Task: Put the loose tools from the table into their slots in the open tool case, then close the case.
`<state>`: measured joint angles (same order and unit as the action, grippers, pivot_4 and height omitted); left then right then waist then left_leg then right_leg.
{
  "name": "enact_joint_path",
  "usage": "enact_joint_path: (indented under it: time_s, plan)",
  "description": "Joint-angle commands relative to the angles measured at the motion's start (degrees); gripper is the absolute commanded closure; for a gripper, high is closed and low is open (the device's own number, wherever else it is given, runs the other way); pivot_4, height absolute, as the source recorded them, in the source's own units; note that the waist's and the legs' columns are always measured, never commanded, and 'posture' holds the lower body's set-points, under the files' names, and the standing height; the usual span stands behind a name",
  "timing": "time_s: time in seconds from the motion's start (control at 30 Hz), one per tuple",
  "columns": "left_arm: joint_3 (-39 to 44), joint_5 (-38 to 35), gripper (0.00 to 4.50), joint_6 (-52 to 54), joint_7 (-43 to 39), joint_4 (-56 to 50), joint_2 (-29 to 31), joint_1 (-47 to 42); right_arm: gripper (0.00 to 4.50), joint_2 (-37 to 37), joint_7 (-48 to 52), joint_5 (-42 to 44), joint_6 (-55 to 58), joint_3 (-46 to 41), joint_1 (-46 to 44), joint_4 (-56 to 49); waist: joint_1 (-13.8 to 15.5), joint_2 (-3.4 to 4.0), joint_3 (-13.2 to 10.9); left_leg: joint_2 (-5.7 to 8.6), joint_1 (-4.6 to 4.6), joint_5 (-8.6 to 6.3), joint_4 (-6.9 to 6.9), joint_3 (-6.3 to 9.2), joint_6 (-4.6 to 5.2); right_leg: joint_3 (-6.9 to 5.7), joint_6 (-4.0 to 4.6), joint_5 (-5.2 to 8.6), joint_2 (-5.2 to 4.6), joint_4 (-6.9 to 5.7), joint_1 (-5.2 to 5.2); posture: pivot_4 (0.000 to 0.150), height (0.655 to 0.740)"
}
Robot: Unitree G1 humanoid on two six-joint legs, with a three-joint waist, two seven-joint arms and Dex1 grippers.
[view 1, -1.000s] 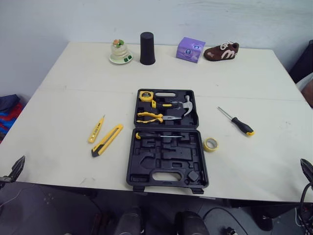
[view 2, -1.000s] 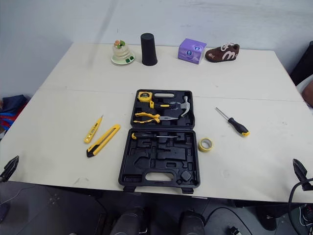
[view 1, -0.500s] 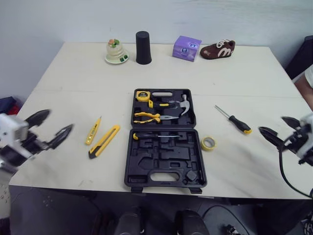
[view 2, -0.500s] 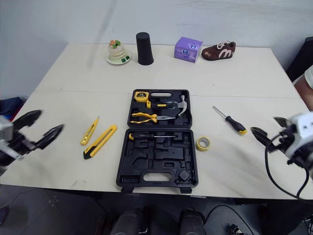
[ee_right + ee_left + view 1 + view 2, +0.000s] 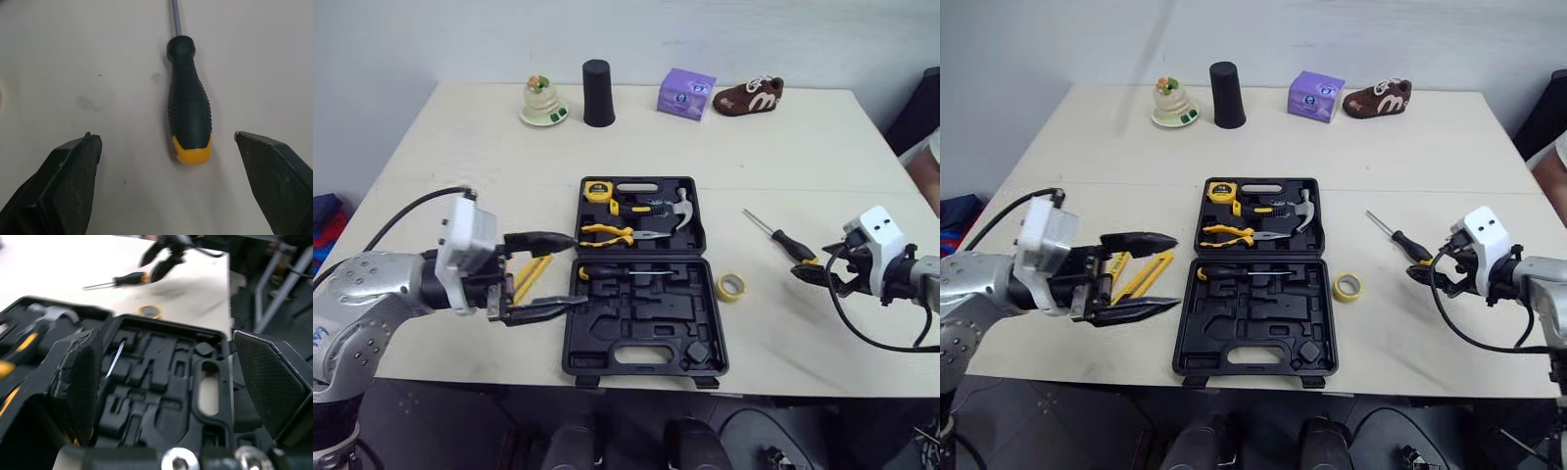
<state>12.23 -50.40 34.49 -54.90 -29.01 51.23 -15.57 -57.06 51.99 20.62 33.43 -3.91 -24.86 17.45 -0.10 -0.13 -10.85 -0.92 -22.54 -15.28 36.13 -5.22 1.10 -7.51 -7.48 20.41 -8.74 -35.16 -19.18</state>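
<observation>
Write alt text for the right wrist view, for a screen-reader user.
A screwdriver with a black handle and yellow end cap lies on the pale table, centred ahead of the open right gripper, whose two black fingers flank the handle's end without touching it. Its metal shaft points away from the gripper.

I seem to work in a lab: bare pale wall up top, and mismatched props, a cup, a box and a shoe, lining my table.

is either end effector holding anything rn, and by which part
Nothing is held. The left end effector is open by the case; the right end effector is open either side of the screwdriver handle, not touching it.
</observation>
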Motion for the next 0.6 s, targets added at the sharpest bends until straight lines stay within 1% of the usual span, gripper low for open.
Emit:
enact_joint_path:
  time_s: [0.03,0.07,0.17,0.27,0.4,0.53,0.57,0.6]
  plan:
    - [0.0,-0.9,0.06,0.2,0.5,-1.6,-0.9,-0.8,0.0,0.5,2.2,-2.2,-3.2,0.4,-3.3,4.2,-0.1,0.02,0.0,-0.03,-0.03,0.02,-0.01,-0.08,-0.03,0.1,0.0,0.0,0.04,-0.07,-0.12,0.15,0.734]
    - [0.0,-1.2,0.06,0.4,0.8,-1.8,-1.3,-0.9,0.0,1.0,2.5,-2.8,-4.0,0.7,-4.4,5.7,-0.1,0.0,0.0,-0.09,-0.08,0.05,-0.01,-0.14,-0.07,0.16,0.0,0.0,0.12,-0.34,-0.24,0.15,0.734]
    - [-0.4,-1.9,0.06,1.1,1.6,-3.6,-2.3,-0.1,0.0,4.1,3.7,-4.7,-7.2,2.1,-9.6,13.0,-0.2,0.02,-0.1,-0.16,-0.17,0.07,0.05,-0.19,-0.11,0.2,0.01,0.0,0.18,-0.43,-0.41,0.15,0.734]
    - [-0.5,-2.0,0.06,1.6,2.0,-4.3,-2.8,0.4,0.0,5.8,4.8,-6.9,-10.1,3.0,-12.6,17.8,-0.1,0.01,-0.1,-0.18,-0.17,0.07,0.11,-0.2,-0.11,0.24,0.02,0.0,0.18,-0.43,-0.4,0.15,0.734]
    - [-0.9,-2.1,0.06,2.2,2.2,-4.8,-2.9,0.1,0.0,6.8,8.2,-8.1,-9.7,4.1,-14.6,21.0,0.1,0.03,-0.1,-0.17,-0.23,0.07,0.15,-0.17,-0.11,0.2,0.02,-0.01,0.17,-0.42,-0.41,0.15,0.734]
    - [-0.4,-2.4,0.06,2.7,2.4,-5.1,-2.5,0.2,0.0,7.2,7.5,-10.0,-10.7,3.7,-15.2,23.0,0.0,0.03,-0.1,-0.17,-0.36,0.05,0.32,-0.12,-0.07,0.16,0.02,-0.01,0.17,-0.43,-0.43,0.15,0.734]
    - [0.1,-2.6,0.0,2.9,2.2,-5.2,-2.1,0.4,0.49,7.1,7.1,-10.0,-10.7,3.2,-15.1,23.5,0.1,0.03,-0.1,-0.17,-0.36,0.05,0.33,-0.11,-0.07,0.15,0.02,-0.01,0.17,-0.44,-0.42,0.15,0.734]
    - [0.5,-2.8,0.0,3.1,2.0,-5.2,-1.9,0.6,0.82,7.1,7.0,-10.0,-10.8,2.9,-14.9,23.9,0.1,0.03,-0.1,-0.17,-0.37,0.05,0.34,-0.1,-0.07,0.14,0.02,-0.01,0.17,-0.45,-0.42,0.15,0.734]
